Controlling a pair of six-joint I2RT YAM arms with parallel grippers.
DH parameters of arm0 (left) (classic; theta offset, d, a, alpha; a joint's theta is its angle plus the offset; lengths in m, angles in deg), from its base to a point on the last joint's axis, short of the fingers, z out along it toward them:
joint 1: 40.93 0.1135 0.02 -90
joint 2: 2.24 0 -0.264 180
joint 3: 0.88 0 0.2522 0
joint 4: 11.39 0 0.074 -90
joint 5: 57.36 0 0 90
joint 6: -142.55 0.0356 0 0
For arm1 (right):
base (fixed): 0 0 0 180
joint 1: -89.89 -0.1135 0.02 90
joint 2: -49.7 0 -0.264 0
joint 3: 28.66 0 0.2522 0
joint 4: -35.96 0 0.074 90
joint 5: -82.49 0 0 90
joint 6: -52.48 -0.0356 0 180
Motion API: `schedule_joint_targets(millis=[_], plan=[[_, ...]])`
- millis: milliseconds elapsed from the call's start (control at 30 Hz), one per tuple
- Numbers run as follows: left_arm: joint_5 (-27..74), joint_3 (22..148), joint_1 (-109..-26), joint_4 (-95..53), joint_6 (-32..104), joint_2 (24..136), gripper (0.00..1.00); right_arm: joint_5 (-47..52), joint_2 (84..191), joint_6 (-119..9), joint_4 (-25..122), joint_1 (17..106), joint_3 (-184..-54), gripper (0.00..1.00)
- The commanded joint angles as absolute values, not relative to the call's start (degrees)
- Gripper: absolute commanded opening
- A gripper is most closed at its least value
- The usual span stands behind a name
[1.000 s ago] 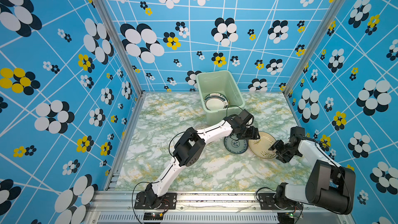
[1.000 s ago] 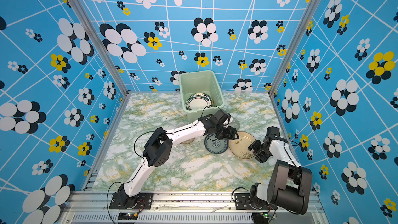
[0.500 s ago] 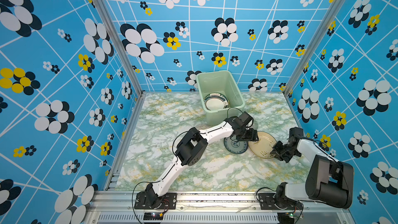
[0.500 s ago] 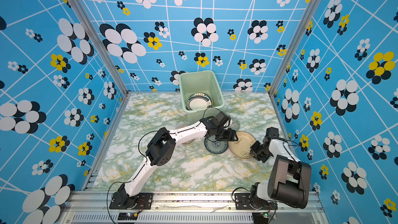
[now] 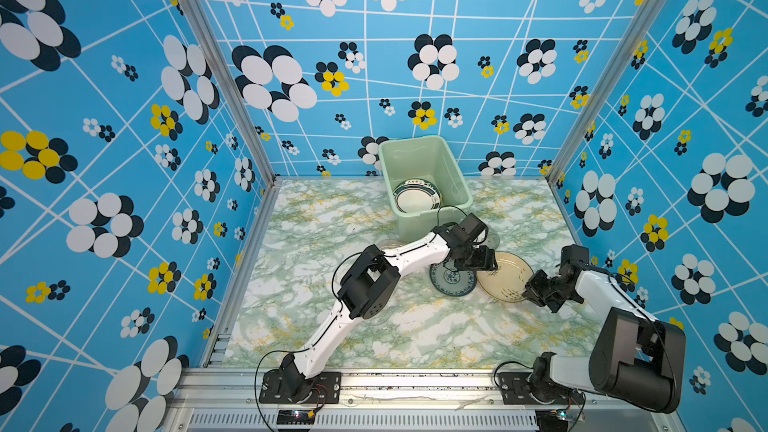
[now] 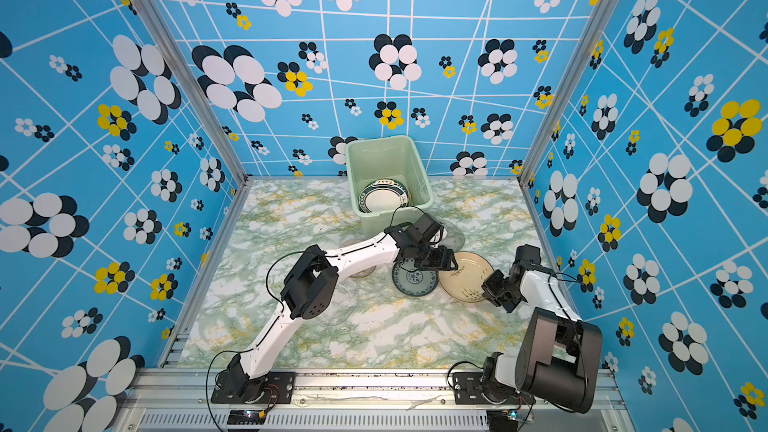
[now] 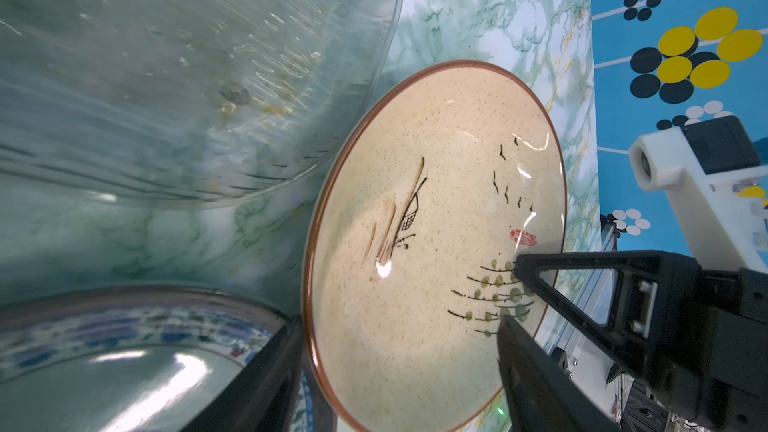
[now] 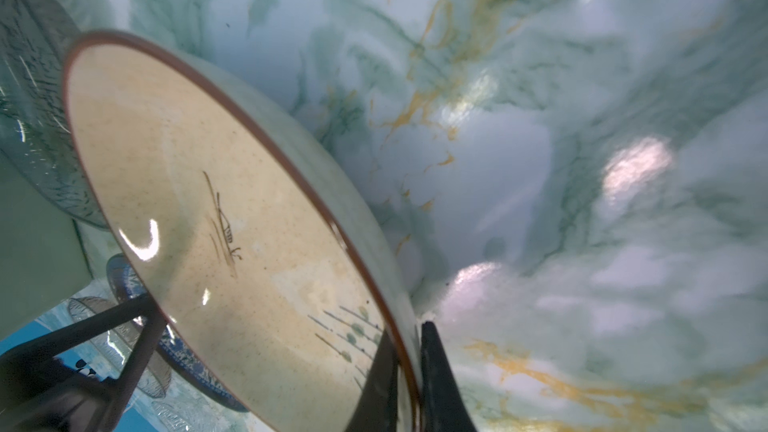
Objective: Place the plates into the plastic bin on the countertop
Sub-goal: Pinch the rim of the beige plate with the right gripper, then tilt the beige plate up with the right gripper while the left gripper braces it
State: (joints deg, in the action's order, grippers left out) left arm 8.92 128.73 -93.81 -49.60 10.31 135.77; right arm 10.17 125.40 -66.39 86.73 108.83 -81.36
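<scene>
A cream plate with a brown rim lies on the marbled countertop, right of a blue-patterned plate. My right gripper is shut on the cream plate's right rim, one finger above and one below. My left gripper stands open over that plate's left edge. One of its fingers sits beside the blue-patterned plate. The mint plastic bin holds a white dark-rimmed plate.
A clear glass plate lies between the bin and the cream plate. Another clear plate lies partly under the left arm's elbow. Blue flowered walls close in the back and both sides, with the right wall close behind my right arm.
My right gripper has shut on the cream plate's rim. The left gripper has shifted slightly toward the cream plate and stayed open.
</scene>
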Motion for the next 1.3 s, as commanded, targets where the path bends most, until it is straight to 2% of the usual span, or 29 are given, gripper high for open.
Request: schedule_joint_targets(millis=[0,333,700,1100,1267], plan=[[8.3,130.13,-93.9,-50.01,11.09,135.48,0.74,9.52,122.8,-65.43,93.32,108.61,-82.09,0.0],[7.08,129.95,-93.85,-48.49,9.48,135.92,0.72,13.44,113.95,-68.23,96.94,108.61,-82.94,0.0],[6.61,129.49,-93.93,-47.87,9.05,135.27,0.7,17.01,110.3,-71.32,97.73,108.61,-86.28,0.0],[3.16,124.26,-93.49,-42.09,7.21,129.55,0.48,21.39,107.83,-72.43,96.48,108.6,-88.49,0.0],[3.18,119.52,-93.17,-39.63,6.41,125.57,0.32,21.81,107.11,-72.55,96.91,108.61,-89.11,0.0]])
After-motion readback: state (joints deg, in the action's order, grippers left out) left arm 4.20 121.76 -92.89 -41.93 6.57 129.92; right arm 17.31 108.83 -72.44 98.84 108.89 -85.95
